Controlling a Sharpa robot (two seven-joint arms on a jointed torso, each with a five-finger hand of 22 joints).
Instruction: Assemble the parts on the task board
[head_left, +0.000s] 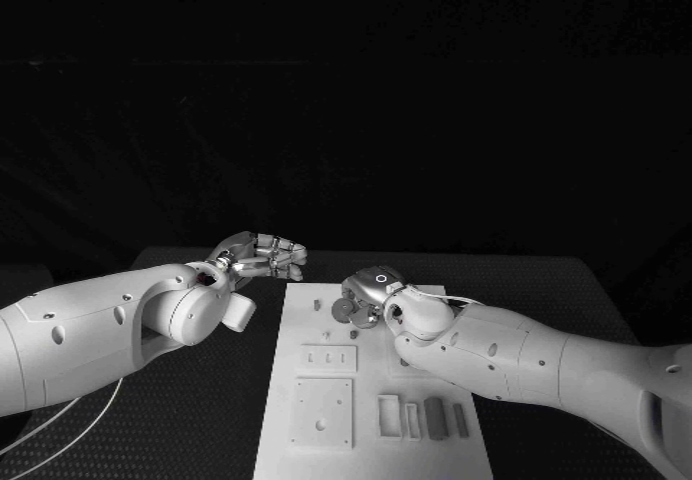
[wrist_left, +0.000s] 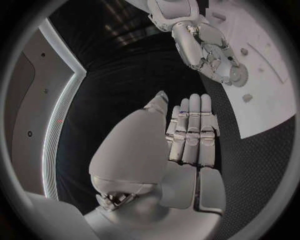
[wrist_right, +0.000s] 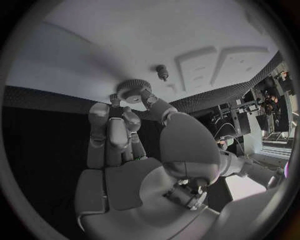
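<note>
Releasing a round, toothed grey gear (wrist_right: 133, 89) on the white task board (head_left: 433, 455), the right hand (head_left: 372, 295) risks misaligning it (left hand (head_left: 267, 255) flat, empty).

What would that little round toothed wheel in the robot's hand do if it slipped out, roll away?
The gear, being released by the right hand, looks stiff and probably light. Round, so on edge it might roll; being flat, it would likelier settle on the task board. Its teeth probably aid grip.

Left silver many-fingered hand (head_left: 264, 255) hovered empty, fingers straight and together. Right silver many-fingered hand (head_left: 368, 296) was releasing round toothed grey gear (wrist_right: 133, 89) at fingertips.
</note>
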